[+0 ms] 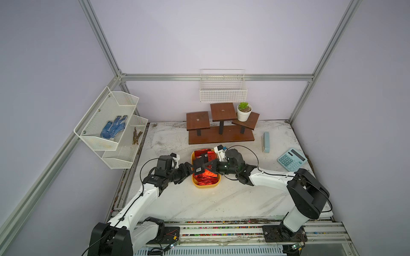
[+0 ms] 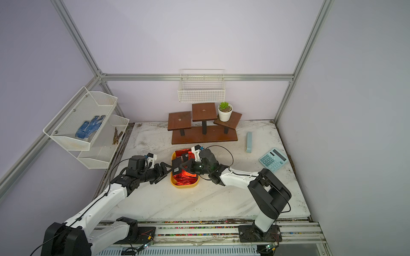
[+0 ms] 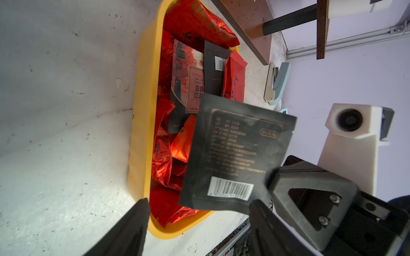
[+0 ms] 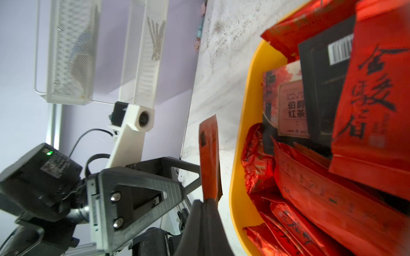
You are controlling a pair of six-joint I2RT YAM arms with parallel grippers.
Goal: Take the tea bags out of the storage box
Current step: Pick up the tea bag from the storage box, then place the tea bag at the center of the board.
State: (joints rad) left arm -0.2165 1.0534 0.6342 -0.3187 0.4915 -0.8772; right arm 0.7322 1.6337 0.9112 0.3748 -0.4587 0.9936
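Both top views look down on a scuffed white table (image 1: 221,199), with the storage box (image 1: 206,186), a shallow yellow tray, standing near its middle in front of a brown wooden stand (image 1: 220,133). Red foil and black tea bags (image 1: 205,177) fill the box. The right gripper (image 1: 205,165), jaws pinched together, clamps a black sachet (image 3: 237,155) bearing a barcode label, held clear above the box's left side. The left gripper (image 1: 190,171) hangs just beside it, jaws apart on either side of the sachet's lower edge; whether they touch it cannot be told
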